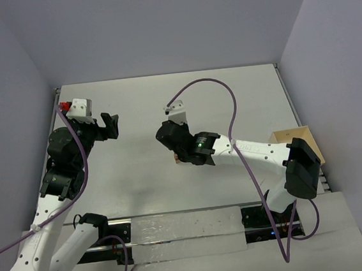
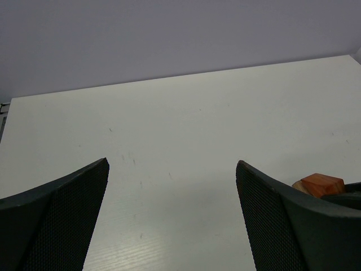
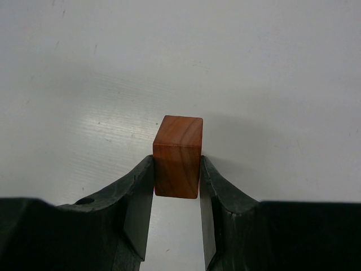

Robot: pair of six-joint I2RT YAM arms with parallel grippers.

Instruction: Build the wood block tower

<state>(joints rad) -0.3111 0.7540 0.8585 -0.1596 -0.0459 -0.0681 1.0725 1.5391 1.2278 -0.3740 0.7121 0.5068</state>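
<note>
Now, you have two arms over the white table [image 1: 166,111]. Your left arm [image 1: 63,179] is bent at the left side with the wrist raised. The left gripper [image 2: 172,169] hangs above bare table with its fingers spread fully, and it holds nothing. Your right arm [image 1: 253,151] reaches from the right side toward the middle of the table, with the wrist turned down. One pale wooden tray [image 1: 300,140] stands at the right edge, next to that arm's elbow. The right gripper [image 3: 176,172] has its fingers closed narrowly on one reddish-brown block [image 3: 177,152], which stands upright between them near the middle of the table. In the left wrist view one paler wood piece [image 2: 299,186] shows just beside this block, but you cannot count more from there.
</note>
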